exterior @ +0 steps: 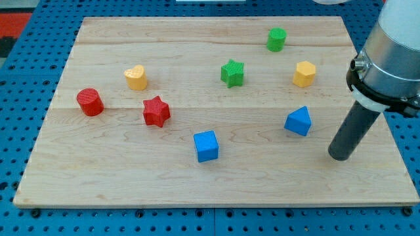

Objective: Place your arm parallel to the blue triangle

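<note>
Here my tip (340, 156) rests on the wooden board (98, 177) near the view's right edge, to the right of the blue triangle (298, 121) and a little lower, apart from it; there are no fingers to open or close, only the bare rod. The step looks like the final alignment; the next move, I judge, calls for a small slide toward the view's top to come level beside it without touching. The triangle's apex points toward the view's top; its long axis I cannot tell.
</note>
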